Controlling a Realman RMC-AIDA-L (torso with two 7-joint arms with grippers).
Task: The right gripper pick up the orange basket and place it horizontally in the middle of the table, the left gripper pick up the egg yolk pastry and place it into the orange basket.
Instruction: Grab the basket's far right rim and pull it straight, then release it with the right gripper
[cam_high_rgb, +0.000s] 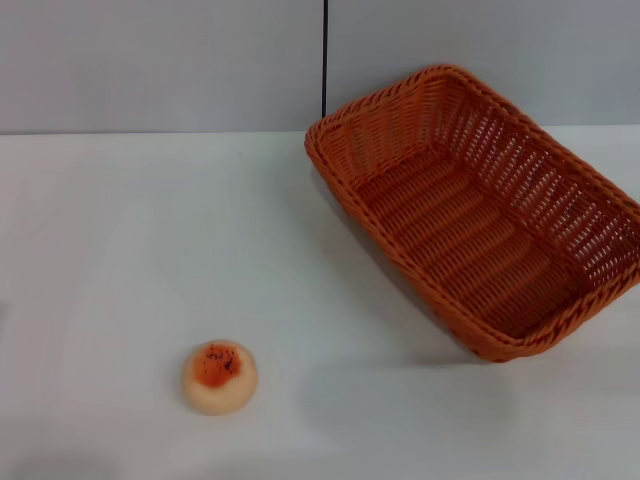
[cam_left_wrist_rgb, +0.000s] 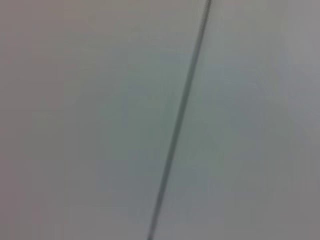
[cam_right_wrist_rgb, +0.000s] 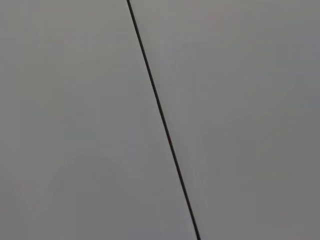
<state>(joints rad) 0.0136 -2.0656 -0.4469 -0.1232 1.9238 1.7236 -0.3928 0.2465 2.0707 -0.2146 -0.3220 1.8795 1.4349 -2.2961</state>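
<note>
The orange basket (cam_high_rgb: 480, 210) lies on the white table (cam_high_rgb: 130, 250) at the right, turned diagonally, with its far corner near the back edge and nothing inside it. The egg yolk pastry (cam_high_rgb: 219, 376) sits upright near the front left, well apart from the basket. Neither gripper shows in the head view. Both wrist views show only a plain grey wall with a thin dark seam, and no fingers.
A grey wall with a vertical dark seam (cam_high_rgb: 325, 60) runs behind the table's back edge. White tabletop stretches between the pastry and the basket and across the left half.
</note>
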